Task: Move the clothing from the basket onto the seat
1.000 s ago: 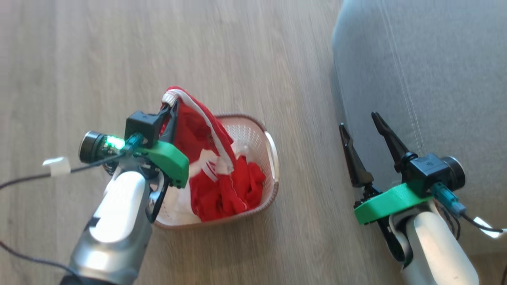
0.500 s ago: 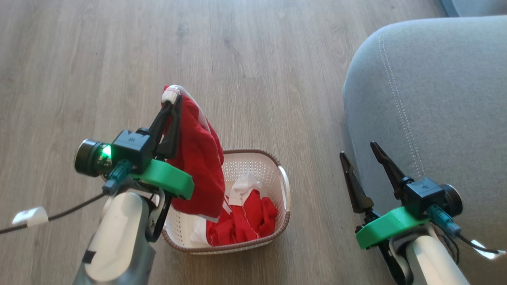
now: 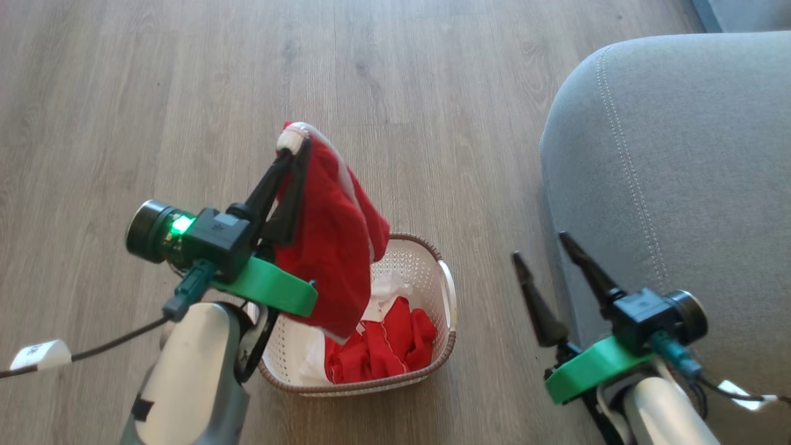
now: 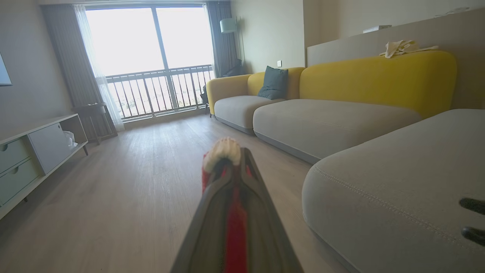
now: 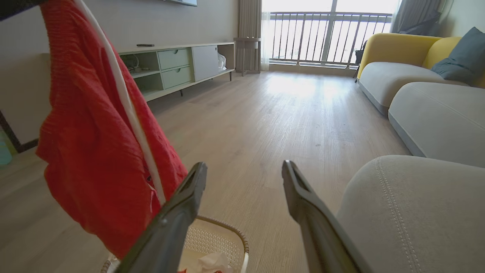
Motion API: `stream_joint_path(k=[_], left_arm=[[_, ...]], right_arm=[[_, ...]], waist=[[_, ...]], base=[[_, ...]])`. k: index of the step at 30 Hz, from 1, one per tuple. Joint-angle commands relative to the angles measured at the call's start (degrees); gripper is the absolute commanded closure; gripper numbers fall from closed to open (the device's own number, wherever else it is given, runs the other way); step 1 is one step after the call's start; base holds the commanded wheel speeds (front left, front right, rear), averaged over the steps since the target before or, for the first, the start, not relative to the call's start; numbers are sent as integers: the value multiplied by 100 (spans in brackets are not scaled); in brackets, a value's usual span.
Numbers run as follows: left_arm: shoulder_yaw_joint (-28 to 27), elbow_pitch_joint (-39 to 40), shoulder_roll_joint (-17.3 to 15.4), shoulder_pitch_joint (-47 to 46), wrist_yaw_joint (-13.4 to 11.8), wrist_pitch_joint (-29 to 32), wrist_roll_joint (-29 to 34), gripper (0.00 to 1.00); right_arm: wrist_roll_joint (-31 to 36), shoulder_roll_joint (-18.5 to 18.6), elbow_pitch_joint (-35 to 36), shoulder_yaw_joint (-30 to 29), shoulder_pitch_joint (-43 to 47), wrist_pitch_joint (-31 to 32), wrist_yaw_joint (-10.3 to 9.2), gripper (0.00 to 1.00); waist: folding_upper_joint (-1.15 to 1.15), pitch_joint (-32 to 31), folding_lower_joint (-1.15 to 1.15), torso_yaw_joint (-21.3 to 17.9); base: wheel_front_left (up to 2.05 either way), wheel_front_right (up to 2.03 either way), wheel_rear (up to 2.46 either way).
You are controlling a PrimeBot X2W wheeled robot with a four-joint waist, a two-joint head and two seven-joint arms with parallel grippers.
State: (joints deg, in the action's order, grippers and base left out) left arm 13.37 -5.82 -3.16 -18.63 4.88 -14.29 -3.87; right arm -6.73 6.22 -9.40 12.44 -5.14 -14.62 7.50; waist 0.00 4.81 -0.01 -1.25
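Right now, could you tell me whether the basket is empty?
Not empty: red and white clothes lie in the basket, beneath the lifted garment.

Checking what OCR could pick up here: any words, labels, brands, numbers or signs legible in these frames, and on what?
No legible text in any view.
Left-arm camera housing: small pale emblem, a symbol rather than letters, too small to read.
Right-arm camera housing: nothing legible.
White tag on the left cable: no print I can make out.
White tag on the right cable: too blurred to tell.
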Motion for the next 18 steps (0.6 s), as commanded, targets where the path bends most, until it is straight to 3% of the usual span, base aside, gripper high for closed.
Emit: stream_joint_path(k=[1, 7, 18], left_arm=[[-106, 289, -3, -254, 40, -71, 42, 100], [303, 421, 2, -365, 195, -71, 106, 100], [1161, 557, 17, -654, 254, -71, -20, 100]], right_arm=[[59, 129, 235, 260, -130, -38, -1, 0], [120, 382, 297, 836, -289, -38, -1, 0], [375, 593, -59, 1566, -866, -38, -1, 0]], waist=[[0, 13, 1, 7], [0, 62, 1, -1], [0, 142, 1, 103]], base=[[0, 0, 0], [0, 0, 0], [0, 0, 0]])
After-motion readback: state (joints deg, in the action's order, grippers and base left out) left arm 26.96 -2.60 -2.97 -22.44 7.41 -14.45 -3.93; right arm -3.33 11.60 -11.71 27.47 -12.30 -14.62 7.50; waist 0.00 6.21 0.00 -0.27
